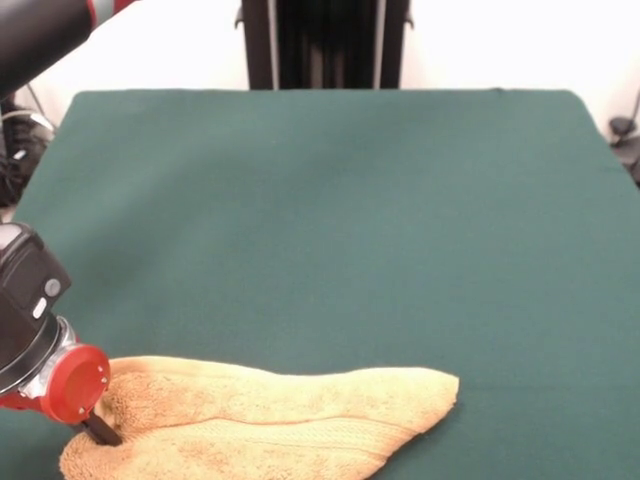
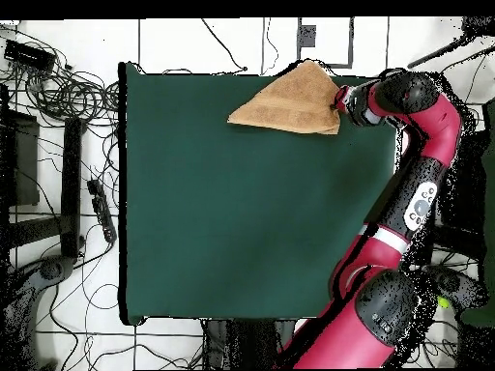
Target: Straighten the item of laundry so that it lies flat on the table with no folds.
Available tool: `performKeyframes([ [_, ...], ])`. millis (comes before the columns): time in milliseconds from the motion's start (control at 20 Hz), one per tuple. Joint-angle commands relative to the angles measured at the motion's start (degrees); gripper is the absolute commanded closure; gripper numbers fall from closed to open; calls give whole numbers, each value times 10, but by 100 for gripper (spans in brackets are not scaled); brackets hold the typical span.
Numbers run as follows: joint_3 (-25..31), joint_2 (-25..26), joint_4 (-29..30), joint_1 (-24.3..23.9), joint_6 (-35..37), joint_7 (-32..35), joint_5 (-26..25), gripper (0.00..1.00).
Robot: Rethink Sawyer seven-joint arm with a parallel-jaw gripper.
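Note:
The orange-yellow towel point(image 1: 270, 415) lies bunched and folded over itself at the near left edge of the green table point(image 1: 330, 220). In the overhead view the towel point(image 2: 290, 101) sits at the table's point(image 2: 251, 213) top edge, tapering to a point on its left. My gripper point(image 1: 100, 428) presses into the towel's left end, with one dark fingertip point(image 1: 104, 433) showing against the cloth. From above, the gripper point(image 2: 340, 100) meets the towel's right corner. Whether it is open or shut does not show.
The red and black arm point(image 2: 425, 164) runs along the table's right side in the overhead view. Cables point(image 2: 58, 87) and stands lie on the floor beyond the table's left edge. The pedestal point(image 1: 325, 45) stands at the table's far side.

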Motion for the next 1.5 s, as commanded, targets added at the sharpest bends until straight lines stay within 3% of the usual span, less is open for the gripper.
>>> performKeyframes([
  [50, -71, 8, 81, 29, -65, -22, 21, 100],
  [450, -140, -31, 157, 25, -66, 40, 106, 100],
  [750, -199, -77, 294, -11, -144, 100, 186, 100],
  [1000, -230, -107, 364, -25, -184, 120, 218, 100],
  [1500, -290, -162, 452, -20, -269, 187, 270, 100],
])
